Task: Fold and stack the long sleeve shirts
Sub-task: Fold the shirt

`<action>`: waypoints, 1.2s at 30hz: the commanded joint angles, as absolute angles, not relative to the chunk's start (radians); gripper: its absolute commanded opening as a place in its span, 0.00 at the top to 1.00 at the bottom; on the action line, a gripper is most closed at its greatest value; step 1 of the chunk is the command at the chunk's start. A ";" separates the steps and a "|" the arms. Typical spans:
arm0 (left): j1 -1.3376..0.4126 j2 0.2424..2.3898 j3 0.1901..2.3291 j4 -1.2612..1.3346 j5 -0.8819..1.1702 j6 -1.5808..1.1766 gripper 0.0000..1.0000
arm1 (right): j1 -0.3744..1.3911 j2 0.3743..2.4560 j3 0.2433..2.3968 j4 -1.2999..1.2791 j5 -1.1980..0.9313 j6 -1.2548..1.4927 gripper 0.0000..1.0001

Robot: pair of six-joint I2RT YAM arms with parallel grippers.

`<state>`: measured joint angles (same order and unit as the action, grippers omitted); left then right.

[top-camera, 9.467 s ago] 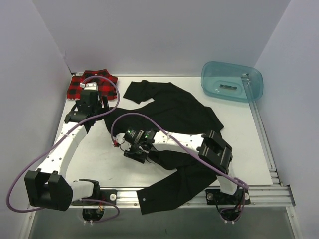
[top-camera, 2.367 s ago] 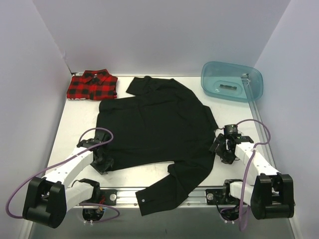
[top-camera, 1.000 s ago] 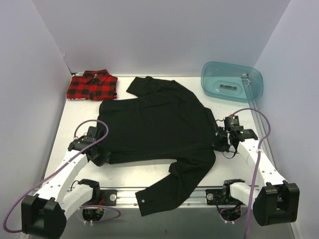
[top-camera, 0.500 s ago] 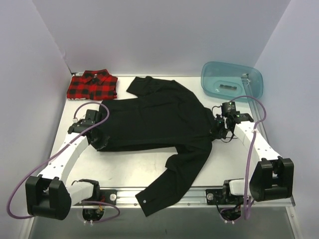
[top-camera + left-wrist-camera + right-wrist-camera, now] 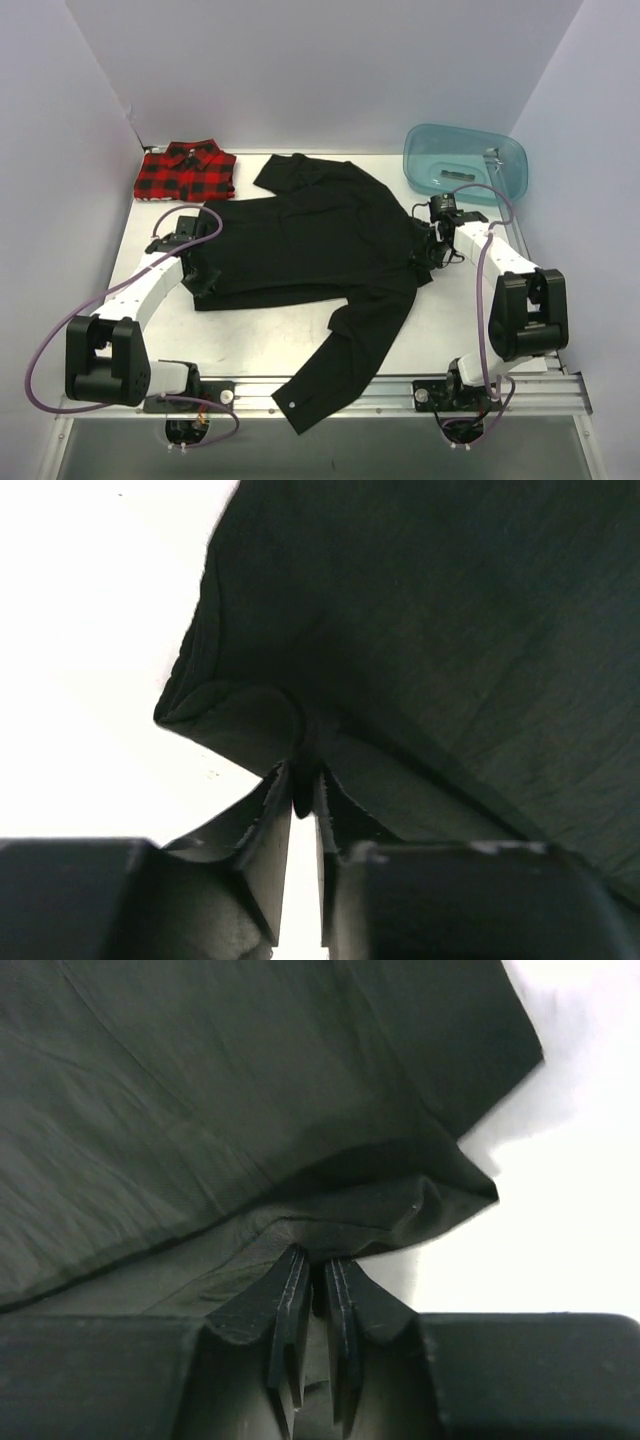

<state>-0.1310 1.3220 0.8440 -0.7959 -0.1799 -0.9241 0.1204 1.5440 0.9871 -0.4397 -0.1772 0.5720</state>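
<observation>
The black long sleeve shirt (image 5: 310, 235) lies spread across the middle of the table, its near side folded up over its body. One sleeve (image 5: 335, 370) trails to the near edge. My left gripper (image 5: 203, 282) (image 5: 303, 792) sits at the fold's left corner. A small tuck of black cloth is pinched between its nearly closed tips. My right gripper (image 5: 421, 262) (image 5: 312, 1265) is at the fold's right corner, jaws close together with black cloth between them. The red-and-black plaid shirt (image 5: 186, 172) lies folded at the back left.
A translucent teal tub (image 5: 465, 163) stands at the back right, just behind my right arm. White walls close in the table on the left, back and right. The metal rail (image 5: 400, 392) runs along the near edge.
Both grippers have carried the black shirt's near side away from the near edge toward the back, folding it over the body. The trailing sleeve has stayed at the near edge. Both pairs of jaws have nearly closed.
</observation>
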 commanded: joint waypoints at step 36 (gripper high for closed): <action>-1.167 1.110 0.816 -0.594 -0.307 -0.578 0.07 | 0.322 1.223 0.778 -0.420 -0.110 0.529 0.40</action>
<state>-0.9779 1.0733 0.8108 -0.6323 -0.2329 -0.6098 0.3271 1.2686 0.7872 -0.4198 -0.1200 0.5087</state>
